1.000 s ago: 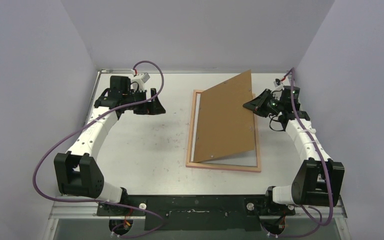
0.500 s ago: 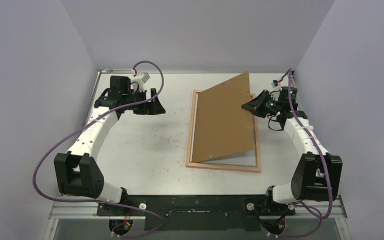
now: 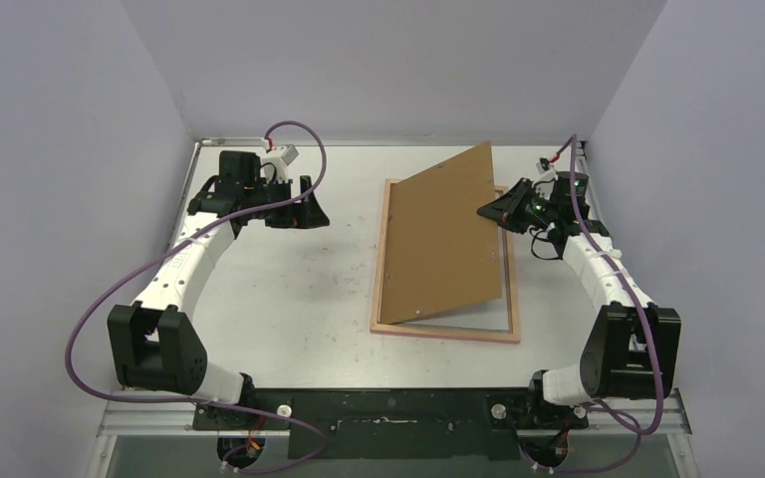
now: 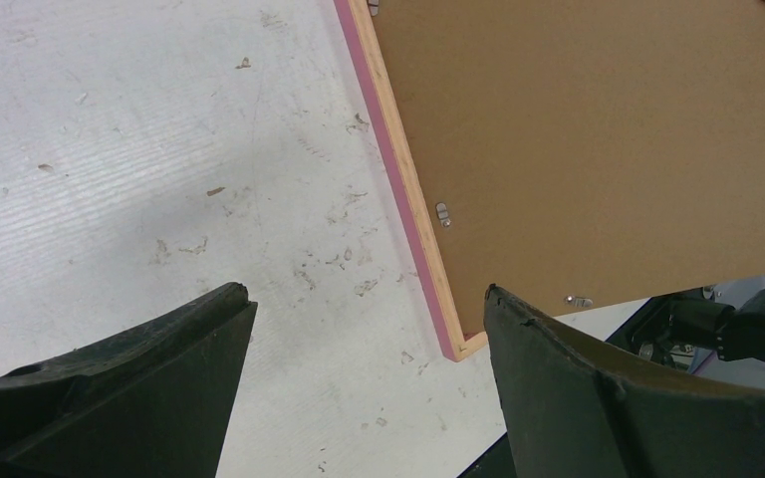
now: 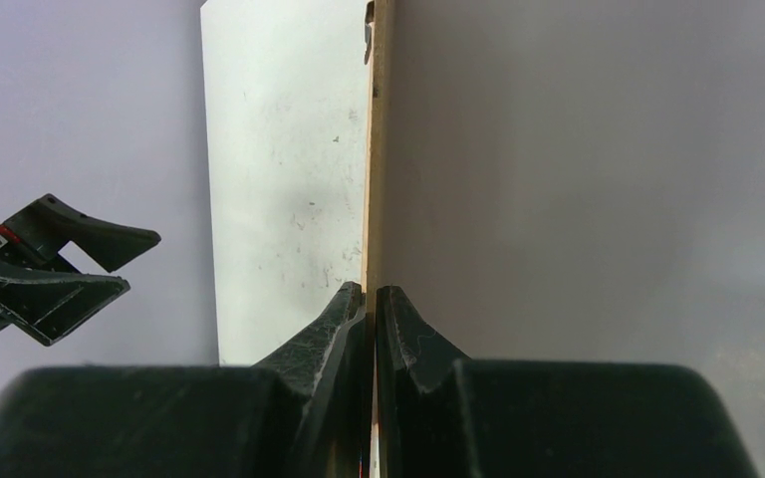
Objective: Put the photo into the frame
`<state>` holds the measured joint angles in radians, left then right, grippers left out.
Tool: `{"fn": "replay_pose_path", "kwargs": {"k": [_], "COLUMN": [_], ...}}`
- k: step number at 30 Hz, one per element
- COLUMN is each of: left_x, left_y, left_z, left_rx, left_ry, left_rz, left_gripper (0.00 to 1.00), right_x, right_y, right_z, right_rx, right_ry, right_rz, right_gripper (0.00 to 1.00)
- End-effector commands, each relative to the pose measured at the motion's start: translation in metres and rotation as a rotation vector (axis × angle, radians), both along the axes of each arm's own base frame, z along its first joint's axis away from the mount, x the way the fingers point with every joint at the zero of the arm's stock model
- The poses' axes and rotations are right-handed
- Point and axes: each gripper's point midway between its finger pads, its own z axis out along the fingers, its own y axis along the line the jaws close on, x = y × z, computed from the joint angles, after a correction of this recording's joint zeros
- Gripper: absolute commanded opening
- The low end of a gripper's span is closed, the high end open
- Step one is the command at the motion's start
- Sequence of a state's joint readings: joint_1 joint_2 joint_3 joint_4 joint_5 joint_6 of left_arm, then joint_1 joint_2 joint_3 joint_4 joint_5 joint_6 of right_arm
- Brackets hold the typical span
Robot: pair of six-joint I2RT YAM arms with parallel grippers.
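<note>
while right hand [image 3: 489,212] pinches the tilted backing board [image 3: 443,244] over the frame [image 3: 448,333], left hand [image 3: 317,214] fingers apart

The top camera, above and behind the arm bases, looks down over the whole table [image 3: 289,289]. The left wrist camera looks down, close, between its own fingers [image 4: 159,378] at a corner of the frame [image 4: 395,174] and the backing board [image 4: 598,139]. The right wrist camera sights along that board's edge, catching the left gripper [image 5: 139,261] across the table.

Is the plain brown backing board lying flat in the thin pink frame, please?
No; the brown board tilts, its right edge raised off the pink frame.
</note>
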<state>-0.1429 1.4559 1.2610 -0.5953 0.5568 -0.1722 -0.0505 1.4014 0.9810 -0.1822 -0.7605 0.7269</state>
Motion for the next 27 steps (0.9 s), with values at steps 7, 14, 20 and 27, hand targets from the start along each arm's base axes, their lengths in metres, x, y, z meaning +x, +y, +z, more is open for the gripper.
{"fn": "replay_pose_path", "kwargs": {"k": [7, 14, 20, 27], "left_x": [-0.003, -0.003, -0.004, -0.004], "left_y": [-0.001, 0.000, 0.000, 0.000], "left_z": [0.016, 0.014, 0.015, 0.015], "left_rx": [-0.001, 0.005, 0.005, 0.001], "left_ry": [-0.053, -0.048, -0.047, -0.043], "left_rz": [-0.017, -0.019, -0.023, -0.024], "left_gripper": [0.84, 0.84, 0.84, 0.85], "right_x": [0.006, -0.003, -0.007, -0.007], "right_y": [0.007, -0.016, -0.034, -0.041], "right_z": [0.012, -0.039, -0.060, -0.071], "right_rx": [-0.014, -0.197, -0.311, -0.471], "right_ry": [-0.091, 0.019, 0.075, 0.129], "right_rz": [0.046, 0.016, -0.016, -0.027], "right_gripper": [0.05, 0.07, 0.40, 0.79]}}
